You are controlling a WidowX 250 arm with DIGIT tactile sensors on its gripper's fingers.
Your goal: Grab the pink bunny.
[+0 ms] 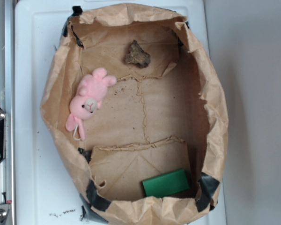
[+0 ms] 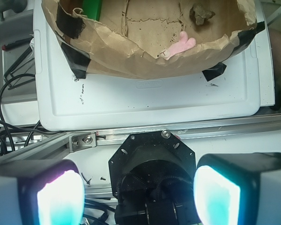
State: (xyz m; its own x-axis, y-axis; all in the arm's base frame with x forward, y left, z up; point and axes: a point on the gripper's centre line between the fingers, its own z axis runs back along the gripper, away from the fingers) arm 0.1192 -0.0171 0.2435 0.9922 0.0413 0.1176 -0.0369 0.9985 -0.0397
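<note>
The pink bunny (image 1: 88, 102) lay at the left of the exterior frame, leaning against the inner left wall of the brown paper bag (image 1: 215, 108), feet toward the upper right and its white loop string (image 1: 77, 133) trailing toward the lower left. In the wrist view its pink feet and body showed over the bag's rim. A brown rough lump (image 1: 136, 54) sat near the top of the frame and a flat green block (image 1: 166, 183) near the bottom, both well apart from the bunny. The bag rested on a white tray (image 1: 35, 154). The gripper (image 2: 139, 193) was spread wide, empty, outside the bag, above a metal rail (image 2: 215, 131).
</note>
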